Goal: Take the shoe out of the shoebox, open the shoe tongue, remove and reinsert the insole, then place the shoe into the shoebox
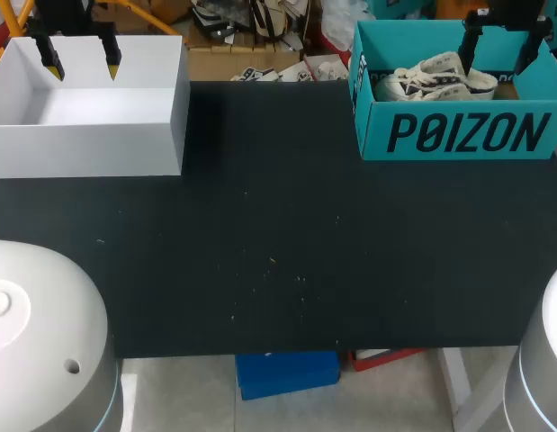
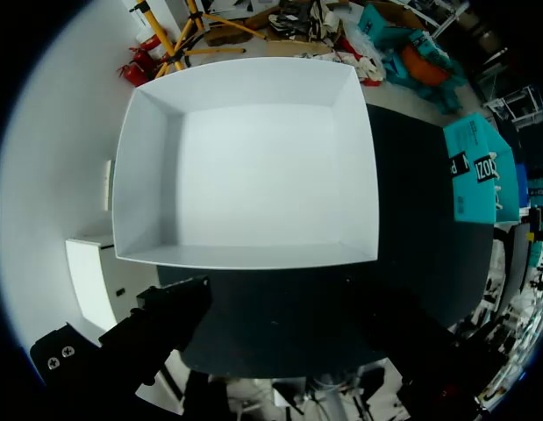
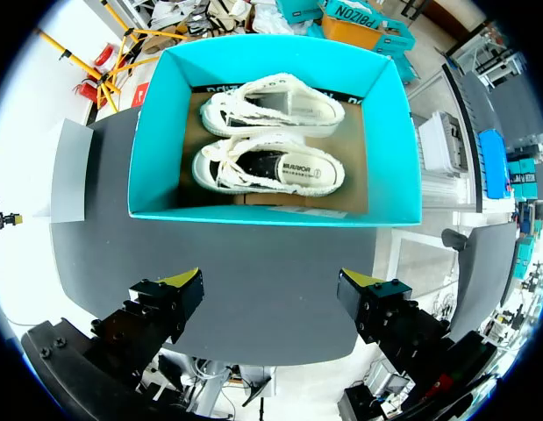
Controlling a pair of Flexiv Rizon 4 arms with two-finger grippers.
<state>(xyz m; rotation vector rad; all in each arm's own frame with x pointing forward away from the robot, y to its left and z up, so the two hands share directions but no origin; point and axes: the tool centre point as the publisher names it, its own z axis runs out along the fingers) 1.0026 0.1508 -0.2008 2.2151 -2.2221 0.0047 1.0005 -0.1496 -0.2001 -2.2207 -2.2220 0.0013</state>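
Observation:
A teal shoebox [image 1: 458, 135] stands open at the table's far right. Two white canvas sneakers [image 1: 435, 79] with dark stripes lie side by side in it. In the right wrist view the nearer shoe [image 3: 271, 168] and the farther shoe [image 3: 273, 107] rest on the brown floor of the shoebox [image 3: 150, 132]. My right gripper [image 1: 498, 56] hangs open above that box, nothing between its fingers; its yellow tips [image 3: 182, 281] stand wide apart around the gripper's middle [image 3: 273, 288]. My left gripper [image 1: 82, 65] is open over the white box.
An empty white box [image 1: 89, 148] without a lid sits at the far left, seen from above under the left gripper [image 2: 289, 317] as the white box [image 2: 245, 175]. The black table top [image 1: 278, 243] lies between the boxes. My arms' white bases fill the near corners.

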